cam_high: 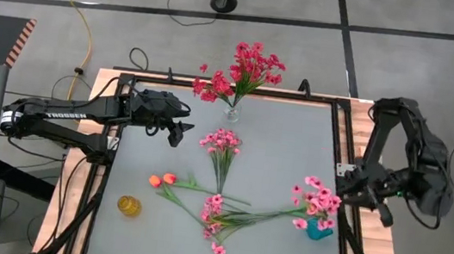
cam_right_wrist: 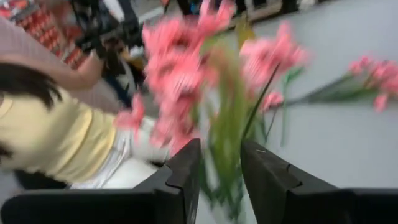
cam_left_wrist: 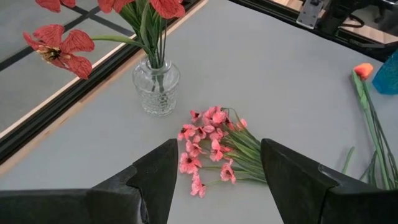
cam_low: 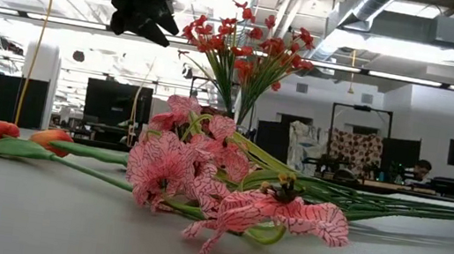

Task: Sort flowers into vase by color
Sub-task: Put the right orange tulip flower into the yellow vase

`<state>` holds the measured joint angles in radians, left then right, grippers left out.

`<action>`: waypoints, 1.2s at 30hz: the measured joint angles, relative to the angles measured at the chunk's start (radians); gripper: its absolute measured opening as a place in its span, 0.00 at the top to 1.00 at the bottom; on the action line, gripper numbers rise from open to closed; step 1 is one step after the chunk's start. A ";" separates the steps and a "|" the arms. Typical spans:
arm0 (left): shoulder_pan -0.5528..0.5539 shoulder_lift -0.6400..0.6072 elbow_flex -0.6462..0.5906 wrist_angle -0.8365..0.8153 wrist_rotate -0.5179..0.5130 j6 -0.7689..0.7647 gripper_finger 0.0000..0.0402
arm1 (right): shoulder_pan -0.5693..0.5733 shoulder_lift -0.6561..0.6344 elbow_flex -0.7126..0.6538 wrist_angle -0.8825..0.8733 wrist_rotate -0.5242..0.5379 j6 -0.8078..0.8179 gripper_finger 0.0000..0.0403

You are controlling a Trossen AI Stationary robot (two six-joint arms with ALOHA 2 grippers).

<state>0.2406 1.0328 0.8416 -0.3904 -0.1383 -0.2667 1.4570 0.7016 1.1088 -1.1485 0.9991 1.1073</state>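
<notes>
A clear glass vase at the table's far side holds deep red flowers. My left gripper hangs open to the vase's left, above a small pink bunch that lies flat. Orange buds and loose pink sprays lie nearer the front, stems crossing. A blue vase at the right holds pink flowers. My right gripper stands beside those flowers, its fingers partly apart. A small amber vase stands at the front left. My right gripper has blurred green stems showing in the gap between its fingers, with the pink heads just beyond. I cannot tell whether the fingers touch the stems.
A black frame rims the table on all sides. A person in a yellow top shows beyond the table in the right wrist view. Bare grey table surface lies between the glass vase and the blue vase.
</notes>
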 joint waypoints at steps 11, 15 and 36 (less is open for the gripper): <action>0.000 0.000 0.000 0.000 0.001 -0.004 0.46 | 0.000 -0.144 0.027 0.000 0.416 -0.293 0.71; 0.000 0.000 0.000 0.000 0.028 -0.008 0.46 | 0.000 -0.179 0.028 -0.004 0.530 -0.357 0.71; -0.118 0.124 0.000 0.133 0.002 -0.044 0.46 | -0.088 -0.067 0.025 -0.045 0.554 -0.291 0.71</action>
<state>0.1223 1.1565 0.8413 -0.2575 -0.1360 -0.3111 1.3690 0.6342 1.1339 -1.1938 1.5527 0.8159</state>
